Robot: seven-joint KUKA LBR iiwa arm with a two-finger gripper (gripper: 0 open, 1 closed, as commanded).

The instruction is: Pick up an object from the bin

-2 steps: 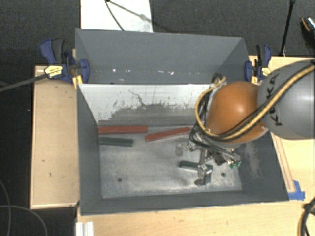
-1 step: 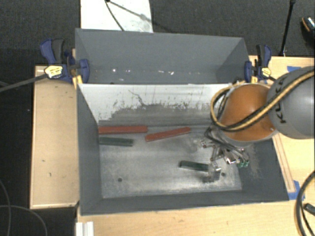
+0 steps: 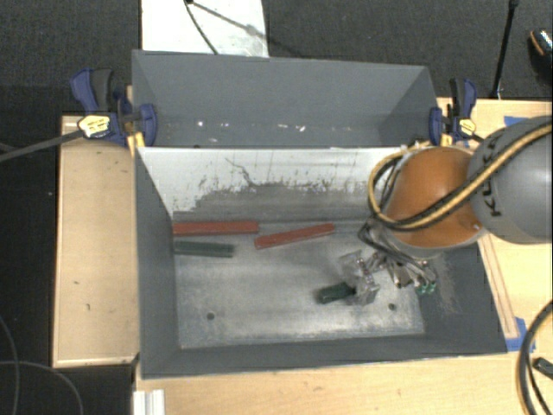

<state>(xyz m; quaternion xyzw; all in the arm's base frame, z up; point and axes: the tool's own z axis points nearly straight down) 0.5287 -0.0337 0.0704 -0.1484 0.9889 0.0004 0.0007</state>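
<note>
The robot's gripper point(image 3: 367, 285) hung low in the grey metal bin point(image 3: 259, 327), right of centre, at the right end of a short dark-green block point(image 3: 333, 295), perhaps touching it. Whether it was open or closed could not be told.

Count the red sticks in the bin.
2. The left red stick lies at the back left of the bin floor; the right red stick lies beside it toward the middle, slightly tilted. The arm covers the right part, so another may be hidden.
</note>
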